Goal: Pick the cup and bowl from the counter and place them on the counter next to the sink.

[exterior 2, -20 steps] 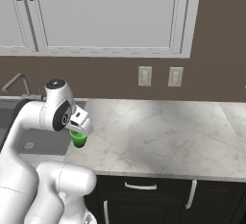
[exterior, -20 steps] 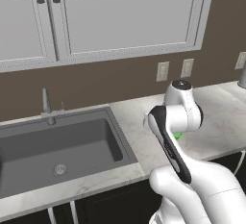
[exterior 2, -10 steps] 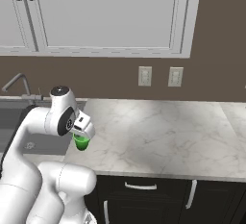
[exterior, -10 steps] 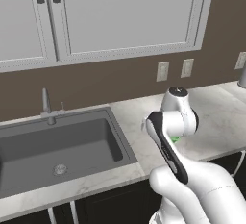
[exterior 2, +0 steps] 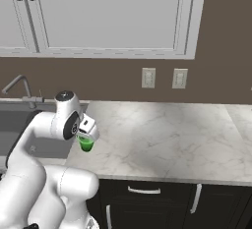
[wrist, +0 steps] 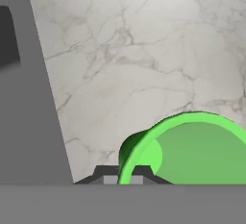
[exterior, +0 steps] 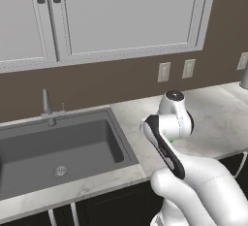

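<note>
Green cup (exterior 2: 86,145) is hanging upright, rim pinched in the closed gripper (exterior 2: 84,135) | hovering over marble counter (exterior 2: 162,139) | sink (exterior: 53,147) edge lying just left.

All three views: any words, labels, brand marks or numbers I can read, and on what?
None: no readable text in any view.
The cup, held in the shut hand: plain green, no label.
The counter: marble veins only.
The wall outlets: blank plates.
The cabinet doors and the sink: unmarked.
</note>
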Tool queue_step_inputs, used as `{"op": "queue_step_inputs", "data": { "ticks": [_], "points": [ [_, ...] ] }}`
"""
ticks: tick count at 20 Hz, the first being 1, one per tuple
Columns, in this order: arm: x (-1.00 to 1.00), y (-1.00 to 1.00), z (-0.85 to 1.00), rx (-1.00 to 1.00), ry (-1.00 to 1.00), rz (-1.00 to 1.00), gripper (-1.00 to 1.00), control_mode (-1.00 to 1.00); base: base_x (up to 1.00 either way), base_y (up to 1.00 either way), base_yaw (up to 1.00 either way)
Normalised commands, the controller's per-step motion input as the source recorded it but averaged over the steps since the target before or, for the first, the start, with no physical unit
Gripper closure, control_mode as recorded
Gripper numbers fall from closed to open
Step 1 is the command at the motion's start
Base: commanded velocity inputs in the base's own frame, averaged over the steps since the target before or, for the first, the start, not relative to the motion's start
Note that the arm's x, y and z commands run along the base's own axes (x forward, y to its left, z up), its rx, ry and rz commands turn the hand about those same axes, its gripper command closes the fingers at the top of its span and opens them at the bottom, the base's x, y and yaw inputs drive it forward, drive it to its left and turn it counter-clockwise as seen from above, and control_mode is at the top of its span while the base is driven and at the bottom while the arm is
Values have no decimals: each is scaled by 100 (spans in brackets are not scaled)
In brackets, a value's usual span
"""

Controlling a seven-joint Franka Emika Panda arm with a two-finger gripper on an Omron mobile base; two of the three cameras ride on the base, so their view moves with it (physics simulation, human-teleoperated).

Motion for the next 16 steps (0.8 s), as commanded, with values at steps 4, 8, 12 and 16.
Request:
{"op": "queue_step_inputs", "data": {
  "ticks": [4, 8, 12, 16],
  "points": [
    [35, 4, -12, -2, 0, 0, 100, -100, 0, 0, 0],
    [24, 4, -13, -2, 1, 0, 100, -100, 0, 0, 0],
    [18, 0, -21, -1, 5, 0, 100, -100, 0, 0, 0],
    [15, 0, -31, 0, 1, 0, 100, -100, 0, 0, 0]
  ]
}}
